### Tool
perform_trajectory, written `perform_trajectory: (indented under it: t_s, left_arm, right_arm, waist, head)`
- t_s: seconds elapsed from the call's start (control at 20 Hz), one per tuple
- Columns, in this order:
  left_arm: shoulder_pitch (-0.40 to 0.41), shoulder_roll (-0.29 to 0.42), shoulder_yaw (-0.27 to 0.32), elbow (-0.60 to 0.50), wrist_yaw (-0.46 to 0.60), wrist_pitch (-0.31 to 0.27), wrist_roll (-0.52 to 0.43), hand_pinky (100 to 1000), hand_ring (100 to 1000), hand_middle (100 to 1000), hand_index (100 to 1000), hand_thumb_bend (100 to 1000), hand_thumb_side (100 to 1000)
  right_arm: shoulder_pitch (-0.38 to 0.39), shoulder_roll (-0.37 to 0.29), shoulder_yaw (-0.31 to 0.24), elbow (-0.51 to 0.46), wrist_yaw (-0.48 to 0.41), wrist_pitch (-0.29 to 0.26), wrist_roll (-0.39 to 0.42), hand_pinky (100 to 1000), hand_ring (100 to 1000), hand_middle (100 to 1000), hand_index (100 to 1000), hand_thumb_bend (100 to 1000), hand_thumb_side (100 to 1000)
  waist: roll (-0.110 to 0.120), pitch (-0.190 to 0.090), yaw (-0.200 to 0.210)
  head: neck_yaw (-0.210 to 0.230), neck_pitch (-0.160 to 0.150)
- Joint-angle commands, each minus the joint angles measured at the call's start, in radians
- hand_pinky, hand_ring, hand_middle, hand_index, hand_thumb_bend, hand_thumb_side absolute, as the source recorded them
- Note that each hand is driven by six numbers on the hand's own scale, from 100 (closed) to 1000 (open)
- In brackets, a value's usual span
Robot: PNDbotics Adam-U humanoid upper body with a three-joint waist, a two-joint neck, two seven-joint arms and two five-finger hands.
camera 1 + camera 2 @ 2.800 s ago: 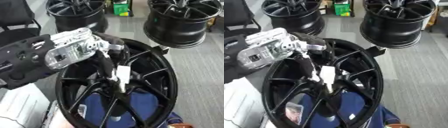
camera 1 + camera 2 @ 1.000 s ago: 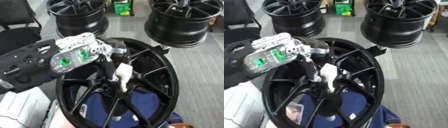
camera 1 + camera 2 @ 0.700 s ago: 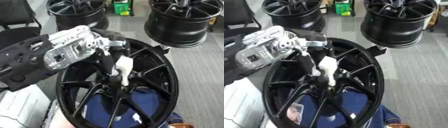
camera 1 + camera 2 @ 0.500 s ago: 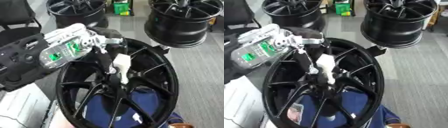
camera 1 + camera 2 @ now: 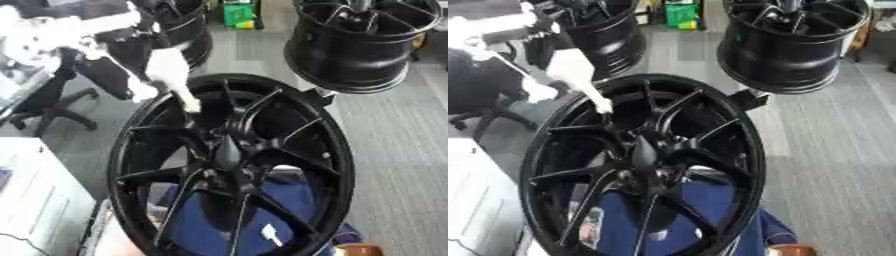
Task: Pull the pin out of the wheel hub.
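Pin (image 5: 168, 75), a pale, tapering piece, is being held clear of the wheel hub (image 5: 229, 152), up and to the far left of it, over the upper left part of the black wheel rim (image 5: 337, 150). Its long axis is being kept slanted, with the broad end up toward the left hand (image 5: 83, 30) and the narrow tip pointing down and to the right, toward the hub's centre. The tip is lying near a spoke, though contact with it cannot be judged.

The left hand is being shown at the far left as a pale, smeared shape, so whether its fingers are wide, narrow or closed on the pin cannot be told; only that the pin's broad end is lying against it is being shown. The right hand is not being shown in either view, so the left is the only hand near the work.

By the look of it, the pin is already out of the hub. Any further withdrawal is best being made along the pin's own axis, up and to the far left, away from the spokes.

Two other black wheels (image 5: 367, 45) are being kept at the far side.
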Motion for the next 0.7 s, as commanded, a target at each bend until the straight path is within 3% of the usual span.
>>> perform_trajectory:
  t_s: [0.05,0.35,0.7]
  left_arm:
    - [0.031,0.056,0.146,-0.011,-0.016,-0.028,0.060,527,490,403,474,100,100]
    - [0.131,0.080,0.261,0.034,-0.044,-0.048,0.112,542,495,411,489,100,100]
    - [0.199,0.086,0.265,0.058,-0.037,-0.102,0.084,563,511,434,519,100,100]
  right_arm:
    - [-0.004,-0.030,-0.024,-0.006,-0.003,-0.001,-0.009,869,710,771,827,100,100]
    - [0.003,-0.032,-0.027,-0.006,-0.007,0.003,-0.013,869,711,771,827,100,100]
    - [-0.005,-0.030,-0.029,-0.006,-0.008,0.001,-0.007,869,713,771,828,100,100]
  waist:
    - [-0.004,-0.008,0.002]
    - [-0.011,-0.004,0.008]
    - [-0.023,-0.002,0.007]
  head:
    - [-0.009,0.005]
    - [-0.014,0.005]
    - [-0.008,-0.001]
